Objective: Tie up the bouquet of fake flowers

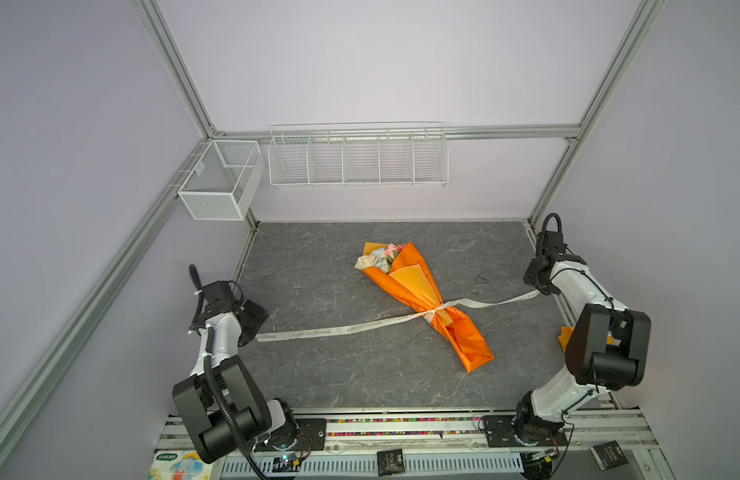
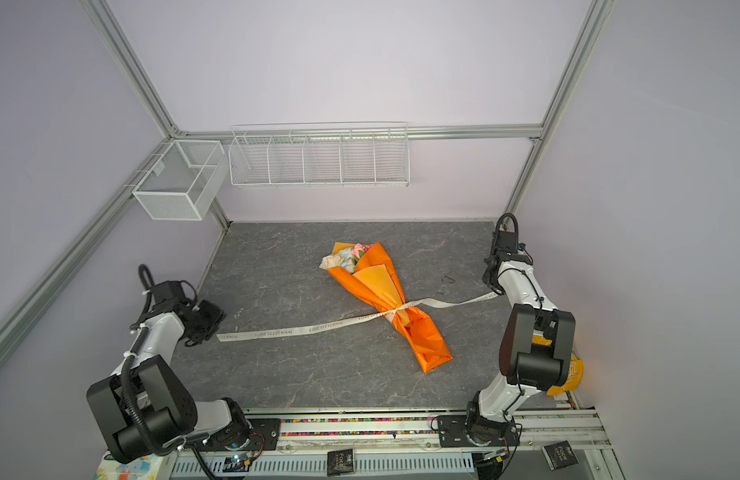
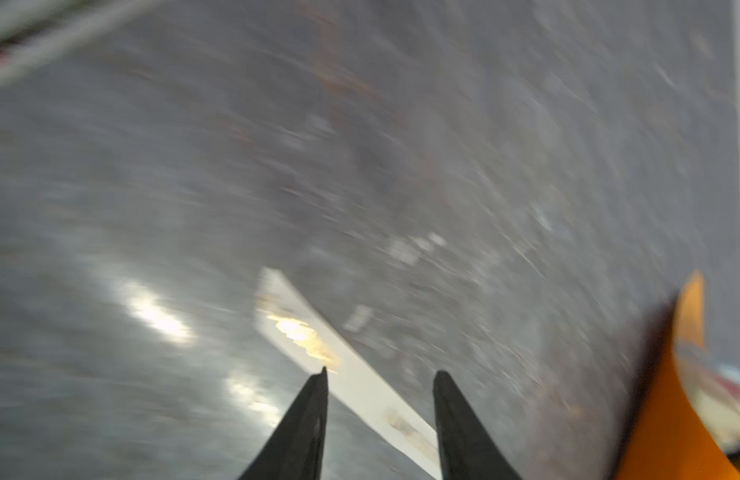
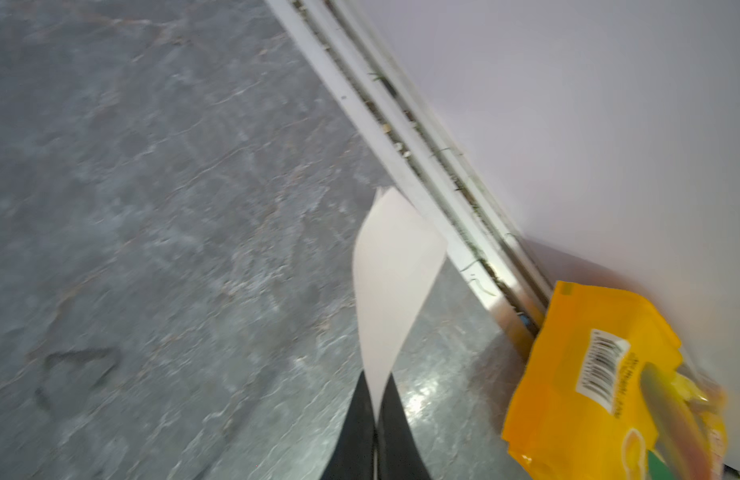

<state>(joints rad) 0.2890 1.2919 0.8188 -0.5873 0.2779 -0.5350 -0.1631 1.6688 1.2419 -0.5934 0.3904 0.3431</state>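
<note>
The bouquet of fake flowers (image 1: pixel 379 258) lies around the middle of the grey surface (image 1: pixel 318 374), rolled in an orange wrapping sheet (image 1: pixel 418 291). Only the cream and pink blooms show, at the far-left end. Its long axis runs from those blooms down to the folded wrap end at the near right.

A cream lettered ribbon (image 1: pixel 339 330) cinches the wrap at its waist, and its 2 tails cross that axis, 1 running left and nearer, 1 running right and farther.

The left tool (image 1: pixel 251 320) sits at the end of the left tail, well apart from the bouquet, which lies to its right. In the left wrist view its jaws stand partly apart with the ribbon passing loose between them, so it grips nothing.

The right tool (image 1: pixel 534 286) is the nearer of the 2 to the waist. The right wrist view shows it (image 4: pixel 376 399) pinched closed on the right tail. Beside it, at the right edge, lies a yellow packet (image 4: pixel 609 382).

Any further tightening likely calls for the left tool to take its tail.
</note>
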